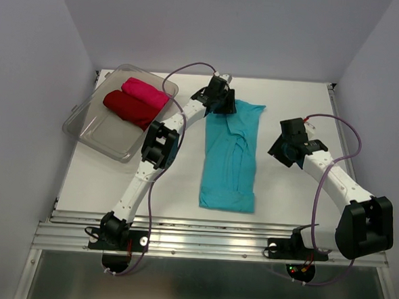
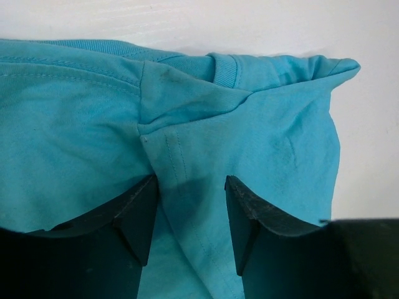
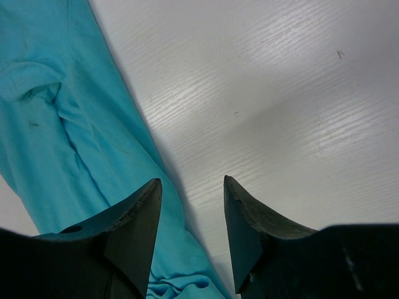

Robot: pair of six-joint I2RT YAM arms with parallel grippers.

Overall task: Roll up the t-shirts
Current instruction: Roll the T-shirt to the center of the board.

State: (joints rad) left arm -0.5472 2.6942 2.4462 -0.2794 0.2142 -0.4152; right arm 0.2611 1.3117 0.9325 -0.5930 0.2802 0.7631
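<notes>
Two pairs of jaws agape by one soft, creased turquoise t-shirt [image 1: 231, 158].

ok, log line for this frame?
left pincer open over turquoise shirt collar | right pincer open at shirt edge | red shirt, pink shirt rolled in tub

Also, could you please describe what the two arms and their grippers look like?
Both arms have white tubular links with black joint housings; the left arm and right arm each trail a thin purple cable. The left gripper and right gripper have matte black, wedge-shaped fingers with scuffed edges.
</notes>
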